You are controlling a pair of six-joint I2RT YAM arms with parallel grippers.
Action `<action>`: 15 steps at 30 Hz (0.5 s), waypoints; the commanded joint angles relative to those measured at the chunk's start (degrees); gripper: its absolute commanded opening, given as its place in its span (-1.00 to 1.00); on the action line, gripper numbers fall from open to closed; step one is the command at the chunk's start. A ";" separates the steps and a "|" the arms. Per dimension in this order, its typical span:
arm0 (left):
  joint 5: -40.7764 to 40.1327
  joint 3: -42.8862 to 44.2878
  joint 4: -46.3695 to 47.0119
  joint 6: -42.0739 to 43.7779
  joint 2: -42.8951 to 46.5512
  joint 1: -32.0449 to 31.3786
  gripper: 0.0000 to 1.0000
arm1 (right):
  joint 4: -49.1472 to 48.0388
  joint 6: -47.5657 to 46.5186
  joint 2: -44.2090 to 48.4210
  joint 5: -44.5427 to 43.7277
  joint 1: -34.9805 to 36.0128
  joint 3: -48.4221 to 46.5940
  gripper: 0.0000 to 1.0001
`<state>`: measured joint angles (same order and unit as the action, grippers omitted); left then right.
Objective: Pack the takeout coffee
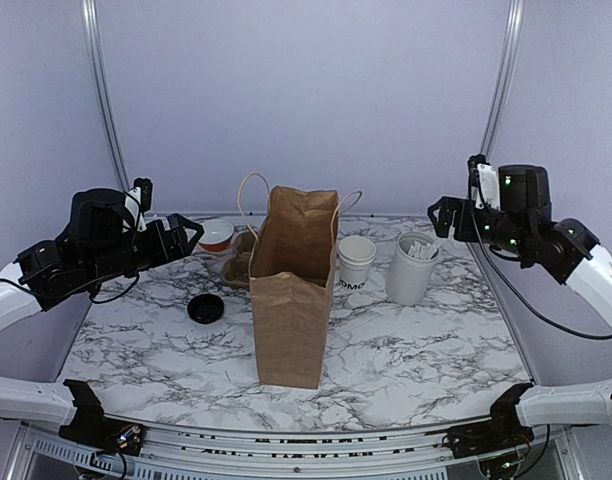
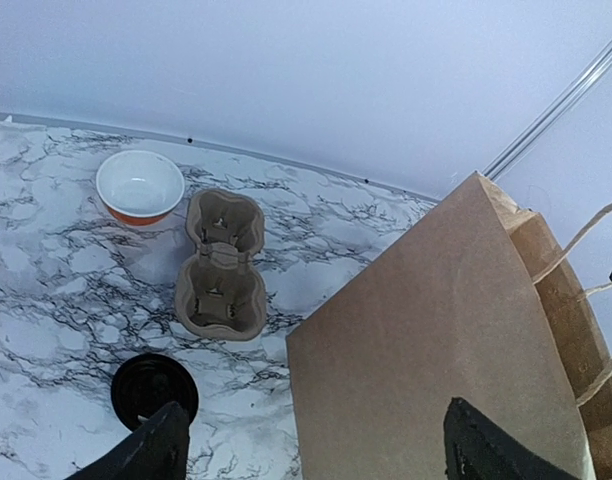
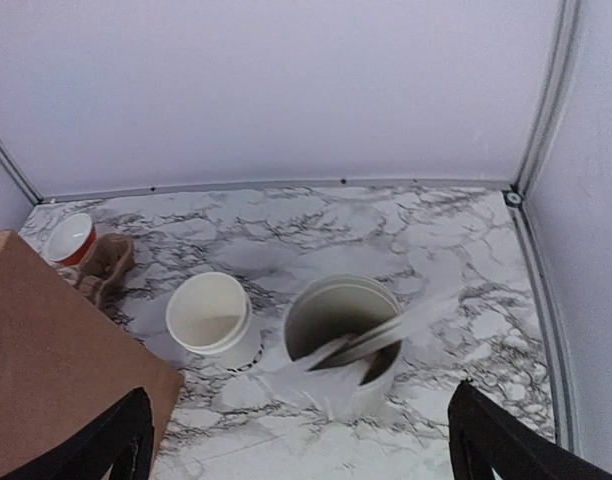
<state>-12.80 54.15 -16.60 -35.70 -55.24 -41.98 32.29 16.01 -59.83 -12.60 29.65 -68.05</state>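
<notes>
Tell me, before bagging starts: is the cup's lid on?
Off. The black lid lies on the table, left of the bag; the cup stands open-topped.

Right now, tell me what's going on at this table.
Two robot arms are set to pack a takeout coffee, but nothing is held. The left gripper and right gripper both hover open above the table, on either side of the upright brown paper bag. The white cup stands lidless just right of the bag, beside a white tub of utensils. Its black lid lies flat left of the bag, near a cardboard cup carrier. Neither is bagged yet.
</notes>
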 commanded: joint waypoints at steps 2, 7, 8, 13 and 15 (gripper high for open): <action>0.44 -1.30 -0.41 2.02 1.66 4.20 0.98 | -7.10 3.82 7.75 -3.16 -8.88 14.20 1.00; 1.90 -3.04 -0.94 2.71 2.11 8.50 0.98 | -12.26 4.90 12.50 -4.24 -14.87 25.43 1.00; 2.51 -3.41 -1.02 2.74 2.15 9.51 0.99 | -13.19 5.05 12.88 -4.93 -15.90 27.21 0.99; 6.91 -5.83 -0.91 2.95 1.61 15.09 0.98 | -21.99 5.57 14.10 -6.45 -19.75 35.47 0.98; 9.17 -6.74 -0.92 2.86 1.02 17.23 0.98 | -26.07 4.35 13.81 -9.07 -19.89 37.99 0.98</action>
<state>-8.43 49.06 -16.91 -33.61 -53.95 -27.97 17.39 20.75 -46.54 -17.43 10.74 -33.12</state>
